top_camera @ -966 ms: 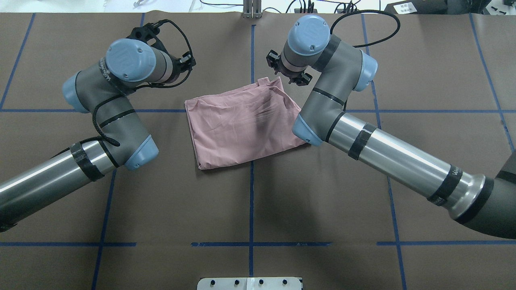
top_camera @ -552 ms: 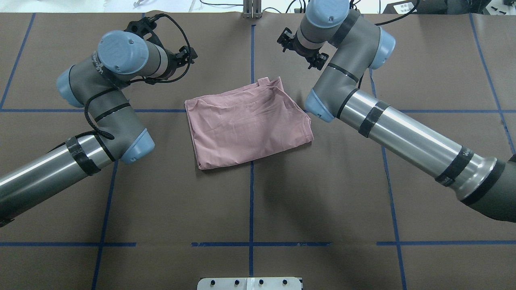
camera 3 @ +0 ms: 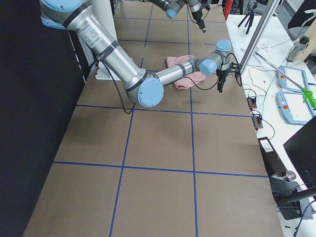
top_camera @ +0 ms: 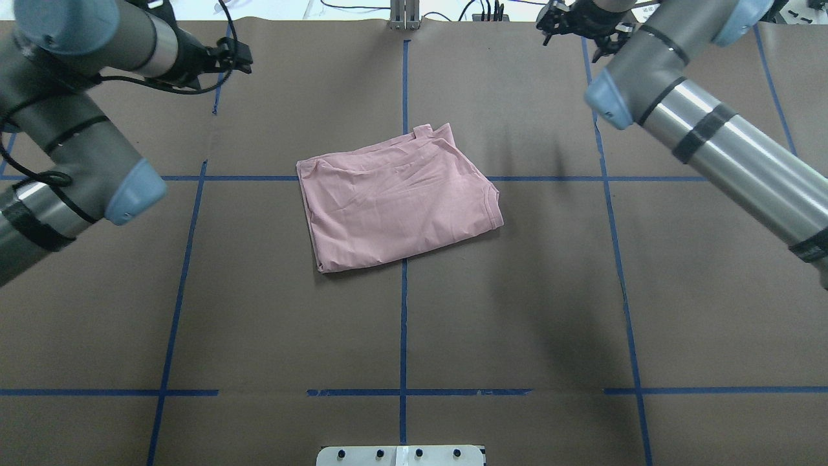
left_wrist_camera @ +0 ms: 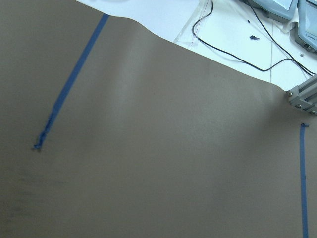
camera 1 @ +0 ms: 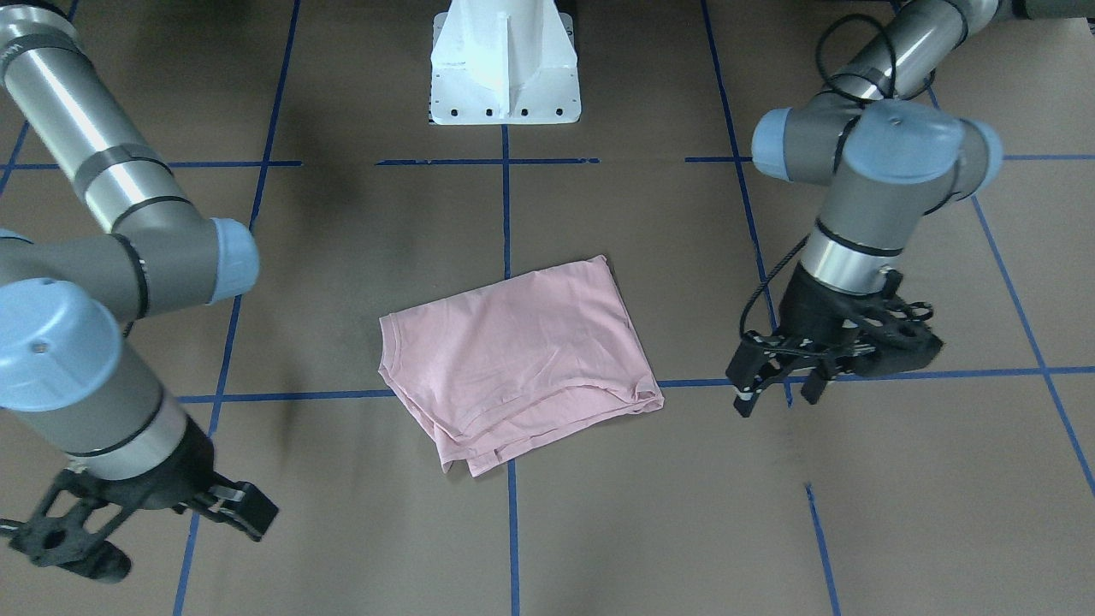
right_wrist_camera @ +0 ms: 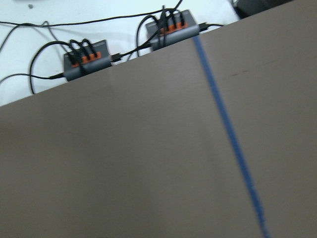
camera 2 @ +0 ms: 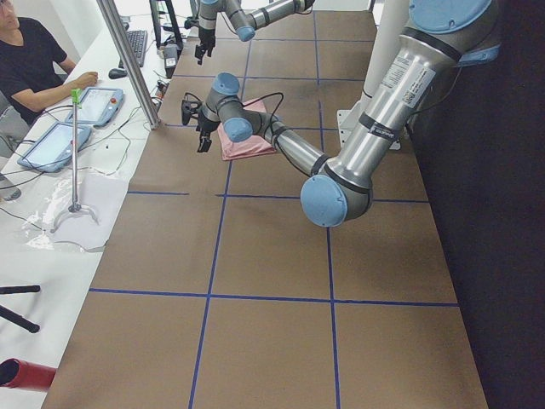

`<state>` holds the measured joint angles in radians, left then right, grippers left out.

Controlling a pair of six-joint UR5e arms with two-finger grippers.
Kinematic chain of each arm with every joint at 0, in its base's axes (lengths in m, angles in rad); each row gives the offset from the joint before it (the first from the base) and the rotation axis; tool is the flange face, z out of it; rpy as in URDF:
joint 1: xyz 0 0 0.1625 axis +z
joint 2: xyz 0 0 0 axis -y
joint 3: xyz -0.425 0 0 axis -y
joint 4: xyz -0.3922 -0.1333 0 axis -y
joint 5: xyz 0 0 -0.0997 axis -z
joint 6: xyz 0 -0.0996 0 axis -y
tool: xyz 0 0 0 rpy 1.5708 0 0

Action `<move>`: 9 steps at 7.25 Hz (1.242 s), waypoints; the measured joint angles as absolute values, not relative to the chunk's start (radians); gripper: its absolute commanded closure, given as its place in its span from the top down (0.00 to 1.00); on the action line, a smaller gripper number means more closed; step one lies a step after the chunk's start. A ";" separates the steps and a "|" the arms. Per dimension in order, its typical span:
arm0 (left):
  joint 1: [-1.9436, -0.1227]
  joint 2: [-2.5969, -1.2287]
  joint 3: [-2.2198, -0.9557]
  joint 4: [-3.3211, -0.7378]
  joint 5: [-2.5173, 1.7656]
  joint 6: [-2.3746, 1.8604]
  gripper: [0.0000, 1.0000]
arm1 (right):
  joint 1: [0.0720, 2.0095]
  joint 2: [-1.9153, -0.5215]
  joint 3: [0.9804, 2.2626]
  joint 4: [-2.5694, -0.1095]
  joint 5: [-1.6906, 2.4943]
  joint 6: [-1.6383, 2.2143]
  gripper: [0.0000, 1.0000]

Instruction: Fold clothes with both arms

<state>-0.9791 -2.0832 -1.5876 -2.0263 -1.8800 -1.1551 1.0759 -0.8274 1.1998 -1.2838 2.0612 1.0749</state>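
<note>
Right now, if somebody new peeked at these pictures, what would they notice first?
Probably the pink T-shirt, lying folded in the middle of the brown table, right where the blue tape lines cross. Next come the two big grey arms with light-blue caps, the left arm and the right arm, each off to one side, and neither touches the shirt.
</note>
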 measured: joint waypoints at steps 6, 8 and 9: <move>-1.420 -1.771 -1.678 -1.871 -2.126 -0.139 1.00 | 1.433 -1.422 1.587 -1.468 2.314 0.223 1.00; -1.511 -1.737 -1.647 -1.725 -2.188 0.151 1.00 | 1.491 -1.533 1.704 -1.576 2.348 0.072 1.00; -1.521 -1.702 -1.616 -1.705 -2.246 0.190 1.00 | 1.508 -1.560 1.731 -1.592 2.353 0.050 1.00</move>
<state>-1.5208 -1.7020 -1.6163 -1.7050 -2.2465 0.1897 1.5084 -1.5599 1.7314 -1.5922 2.3532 0.0496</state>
